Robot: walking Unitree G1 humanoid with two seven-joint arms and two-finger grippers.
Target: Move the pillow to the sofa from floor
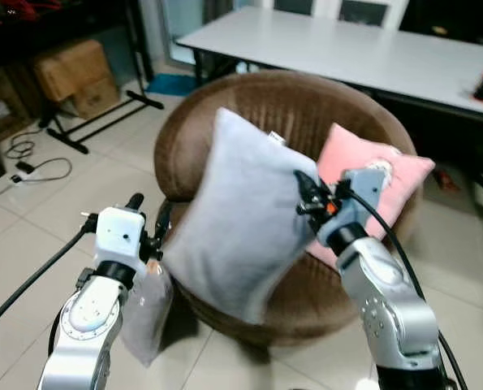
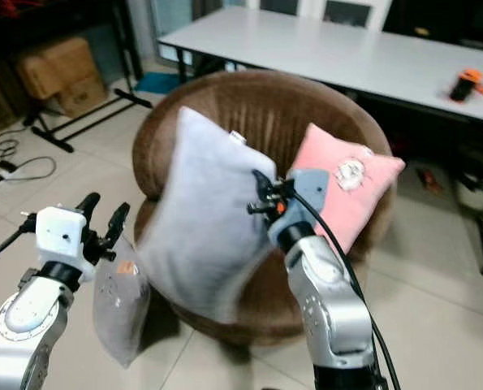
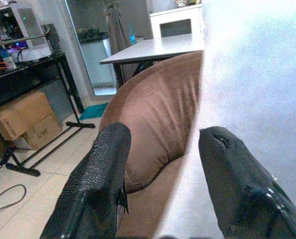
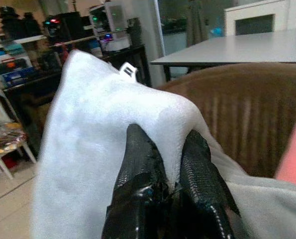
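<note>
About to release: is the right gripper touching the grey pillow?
Touching. The right wrist view shows the right gripper pinching a fold of the grey pillow.

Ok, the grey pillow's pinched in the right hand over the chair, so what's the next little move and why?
Probably carry it a bit further in over the seat before letting go. The right hand pinches the grey pillow by its edge, and the pillow's lower corner hangs over the brown chair's front rim, so released now it might slide off. The left hand is open beside it and could steady that side.
</note>
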